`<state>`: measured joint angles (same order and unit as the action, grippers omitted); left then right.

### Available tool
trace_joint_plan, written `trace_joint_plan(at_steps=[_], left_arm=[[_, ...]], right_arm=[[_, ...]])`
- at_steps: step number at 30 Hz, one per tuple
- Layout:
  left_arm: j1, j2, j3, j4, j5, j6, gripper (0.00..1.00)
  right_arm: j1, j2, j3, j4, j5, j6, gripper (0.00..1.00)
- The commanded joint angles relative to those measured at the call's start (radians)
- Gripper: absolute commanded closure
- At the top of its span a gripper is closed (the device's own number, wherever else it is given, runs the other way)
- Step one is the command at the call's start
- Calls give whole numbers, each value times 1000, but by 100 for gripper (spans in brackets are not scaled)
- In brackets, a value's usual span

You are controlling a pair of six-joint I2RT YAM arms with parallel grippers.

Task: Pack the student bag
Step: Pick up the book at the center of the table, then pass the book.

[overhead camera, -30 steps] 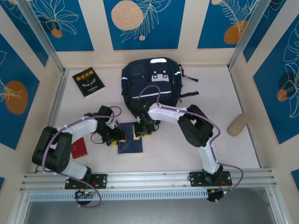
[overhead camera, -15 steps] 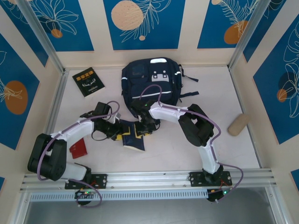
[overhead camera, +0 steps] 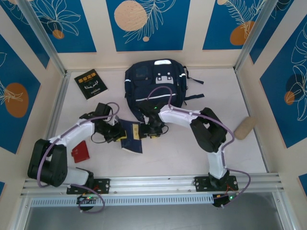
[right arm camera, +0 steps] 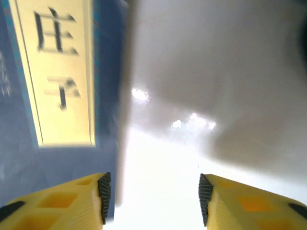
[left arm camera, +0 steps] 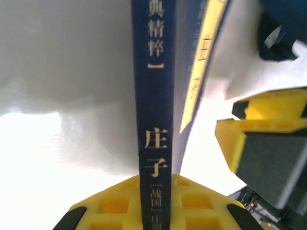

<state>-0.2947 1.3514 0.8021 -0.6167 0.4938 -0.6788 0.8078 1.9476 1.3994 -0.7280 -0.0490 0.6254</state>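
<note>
From above, the student bag [overhead camera: 154, 84] lies flat at the back of the desk [overhead camera: 192, 148], its white stripe across the middle and its straps trailing to the right. Just in front of it a navy book [overhead camera: 132, 139] sits between the two arms. The left claw [overhead camera: 116, 135] is at the book's left edge and the right claw [overhead camera: 146, 132] at its upper right corner, close to the bag's lower edge. A black book [overhead camera: 91, 84] lies in the far left corner (its pale cover lettering is too small to read). A red book [overhead camera: 80, 152] lies beside the left arm, and a tan cylinder [overhead camera: 244, 128] rests well apart on the right.

The left wrist camera looks straight along the navy book [left arm camera: 153, 96], spine up, something the overhead view cannot give. The left claw [left arm camera: 156, 201] is clamped on it, yellow fingers [left arm camera: 110, 208] pressed to either side of the spine. The spine reads 庄子, with [战国] below and 典精粹 higher up. The right claw [left arm camera: 261, 143] sits just beside the book, over the pale desk [left arm camera: 62, 143].

The right wrist camera shows the book's cover [right arm camera: 57, 72] with a cream label reading 庄子. The right claw [right arm camera: 153, 196] is spread apart. Its left finger [right arm camera: 72, 203] is at the book's edge, and mostly bare desk [right arm camera: 192, 96] shows in the gap.
</note>
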Motion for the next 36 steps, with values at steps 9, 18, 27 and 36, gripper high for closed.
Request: trace_joint_plan(at_steps=[9,18,27,36], left_arm=[[55,-146,197,86,-123,-172,100],[50,-63,201,588,-34,-582,100],[39,30,230,840,-3,-804,100],[35,64,224,956,16,-935,100]], right_arm=[[-180,-357,-222,464,-301,252,20],[-273,-401,-338,891,-532,668,13],[-295,-286,-288,1194,-528,1016,9],[-288,-211,-246,1327,-421,1210,18]])
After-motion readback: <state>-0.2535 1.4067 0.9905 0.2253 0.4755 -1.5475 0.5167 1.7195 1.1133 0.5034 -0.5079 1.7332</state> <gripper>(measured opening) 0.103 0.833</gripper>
